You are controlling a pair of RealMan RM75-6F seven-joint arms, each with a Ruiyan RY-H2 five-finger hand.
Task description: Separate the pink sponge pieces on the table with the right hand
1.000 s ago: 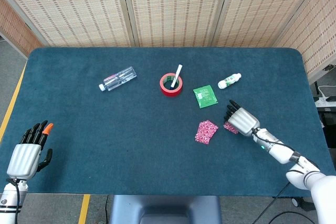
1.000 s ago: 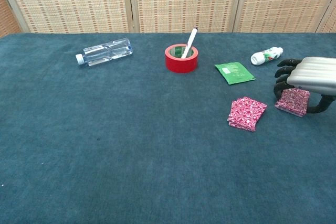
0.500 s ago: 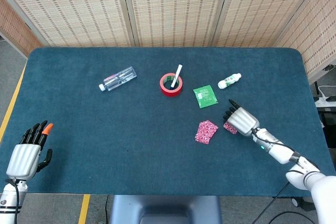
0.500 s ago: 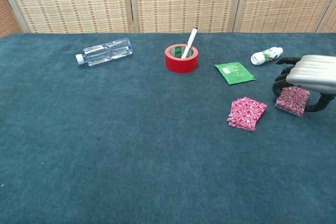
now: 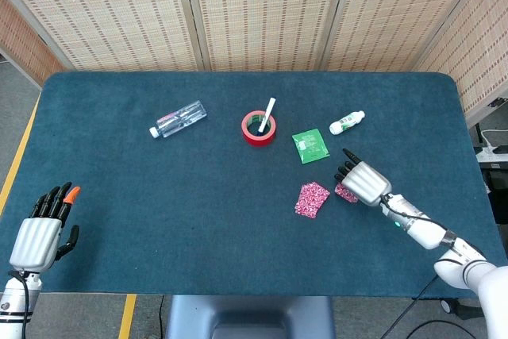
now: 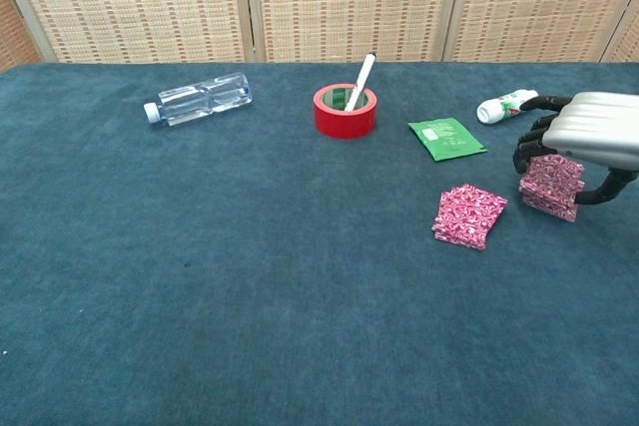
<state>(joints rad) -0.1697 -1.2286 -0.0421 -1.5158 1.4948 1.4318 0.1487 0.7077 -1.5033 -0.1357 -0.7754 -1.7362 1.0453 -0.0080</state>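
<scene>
At least three pink patterned sponge pieces are on the right of the blue table. One piece (image 6: 469,215) (image 5: 311,198) lies flat by itself. My right hand (image 6: 584,135) (image 5: 363,182) grips another piece (image 6: 550,187) (image 5: 345,192) from above, fingers curled over its far edge and thumb behind it. That piece tilts a little and sits a short gap to the right of the flat one. My left hand (image 5: 38,237) hovers at the table's near left corner with its fingers apart and nothing in it; the chest view does not show it.
A green packet (image 6: 445,138) and a small white bottle (image 6: 506,105) lie just beyond the sponges. A red tape roll (image 6: 344,111) with a white pen in it stands mid-table. A clear plastic bottle (image 6: 199,99) lies at the far left. One of my left fingertips is orange.
My right hand has shifted slightly left and up with the sponge piece in it, and the piece now tilts more. The flat piece and the left hand have not moved.
</scene>
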